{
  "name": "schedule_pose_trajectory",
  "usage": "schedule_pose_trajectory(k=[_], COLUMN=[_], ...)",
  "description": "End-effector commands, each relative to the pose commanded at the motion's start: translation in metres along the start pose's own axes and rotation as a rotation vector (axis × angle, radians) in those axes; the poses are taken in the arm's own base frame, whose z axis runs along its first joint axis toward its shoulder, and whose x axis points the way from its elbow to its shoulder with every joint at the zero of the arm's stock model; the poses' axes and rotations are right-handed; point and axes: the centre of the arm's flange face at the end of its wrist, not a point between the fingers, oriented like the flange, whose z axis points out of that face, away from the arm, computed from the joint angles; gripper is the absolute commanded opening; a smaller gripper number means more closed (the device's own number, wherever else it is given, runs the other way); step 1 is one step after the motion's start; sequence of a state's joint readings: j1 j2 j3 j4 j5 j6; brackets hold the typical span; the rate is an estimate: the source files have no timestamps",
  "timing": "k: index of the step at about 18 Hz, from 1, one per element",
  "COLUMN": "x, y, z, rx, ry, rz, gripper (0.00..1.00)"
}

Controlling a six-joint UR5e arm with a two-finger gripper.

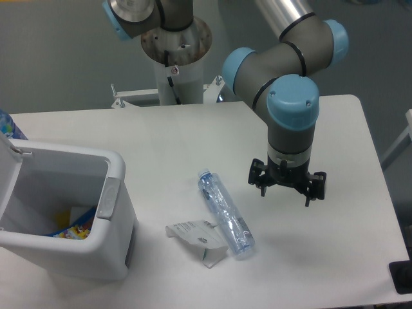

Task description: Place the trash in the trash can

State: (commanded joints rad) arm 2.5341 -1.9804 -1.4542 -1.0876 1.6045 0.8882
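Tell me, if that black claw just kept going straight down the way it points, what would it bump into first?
Probably just the bare white table. The gripper points downward, open, and appears to hang right of the bottle, though depth is hard to judge.

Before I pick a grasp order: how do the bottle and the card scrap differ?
The plastic bottle is long, clear and bluish; the card scrap is shorter, white and opaque. The bottle is a crushed tube lying diagonally; the scrap is folded flat sheet. Both lie on the table, touching, outside the trash can.

place: robotics lab; evidence: UR5e arm on pedestal; bare white table; grey wall
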Motion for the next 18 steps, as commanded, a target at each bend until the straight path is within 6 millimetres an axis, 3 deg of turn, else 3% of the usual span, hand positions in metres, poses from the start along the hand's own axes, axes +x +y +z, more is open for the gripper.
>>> schedule_pose_trajectory(k=[10, 13, 18], x=[0.007, 0.028, 0.057], y=[-0.002, -0.02, -0.031], z=[0.002, 0.008, 0.028], rx=[0.004, 0.003, -0.018], ry=[0.005, 0.018, 0.058], rz=[0.006, 0.045, 0.011], gripper=[1.0, 1.0, 1.0])
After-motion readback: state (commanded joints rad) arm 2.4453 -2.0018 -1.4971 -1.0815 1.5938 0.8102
